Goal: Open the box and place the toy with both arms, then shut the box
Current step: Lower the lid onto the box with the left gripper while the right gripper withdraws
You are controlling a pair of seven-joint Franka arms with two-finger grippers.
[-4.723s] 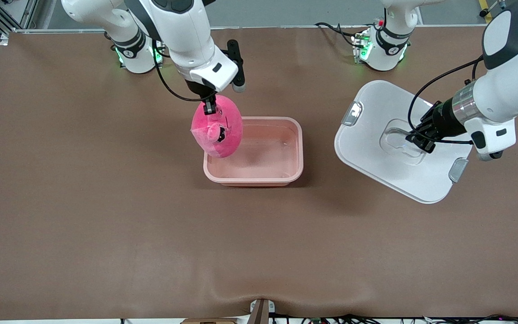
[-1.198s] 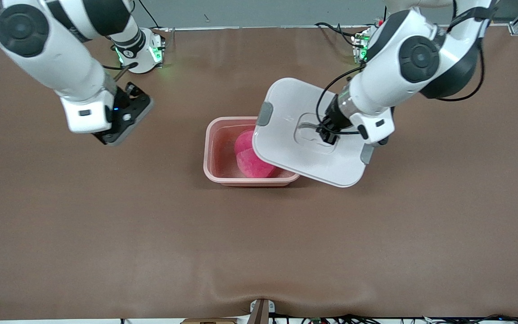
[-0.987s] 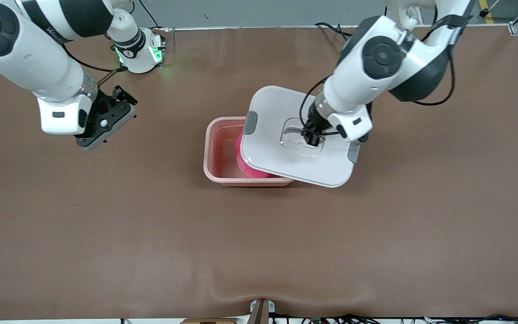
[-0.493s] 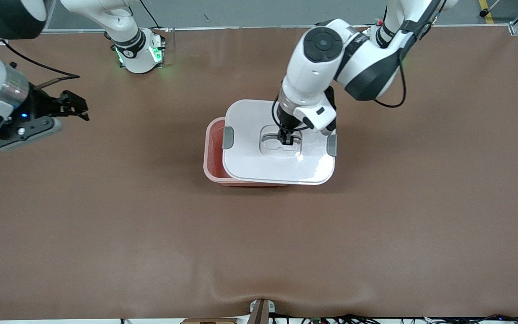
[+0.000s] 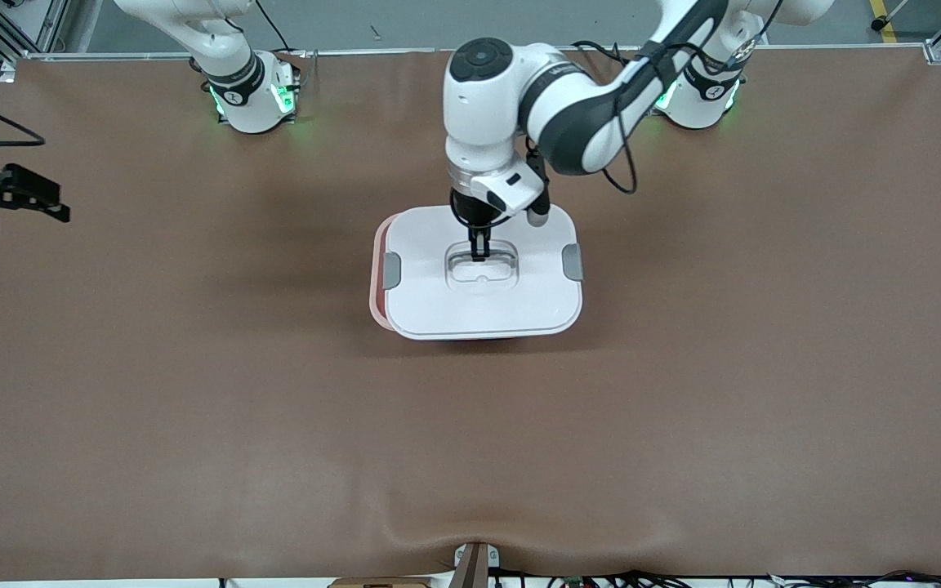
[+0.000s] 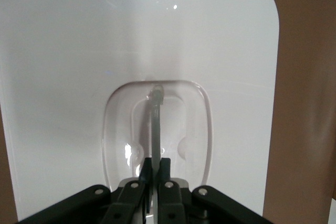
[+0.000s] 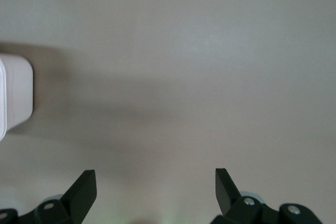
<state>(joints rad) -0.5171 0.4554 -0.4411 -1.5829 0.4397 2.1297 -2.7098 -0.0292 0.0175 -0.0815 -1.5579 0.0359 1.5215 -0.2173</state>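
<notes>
The white lid (image 5: 483, 302) lies level over the pale pink tub, shifted a little toward the left arm's end. Only a strip of the tub's rim (image 5: 375, 286) shows at the right arm's end. The toy is hidden under the lid. My left gripper (image 5: 479, 247) is shut on the clear centre handle (image 6: 156, 114), seen between its fingers in the left wrist view, where the gripper (image 6: 156, 165) stands over the lid (image 6: 63, 77). A grey clip (image 5: 391, 270) sits at each short side. My right gripper (image 5: 25, 200) is open and empty above the table at the right arm's end.
The two arm bases (image 5: 246, 98) (image 5: 699, 90) stand along the table's edge farthest from the front camera. A small bracket (image 5: 474, 563) sits at the edge nearest the front camera. A white rounded corner (image 7: 16, 93) shows at the edge of the right wrist view.
My left gripper has carried the lid from the left arm's end over the tub, covering the toy. My right gripper, empty, has drawn away toward the right arm's end.
</notes>
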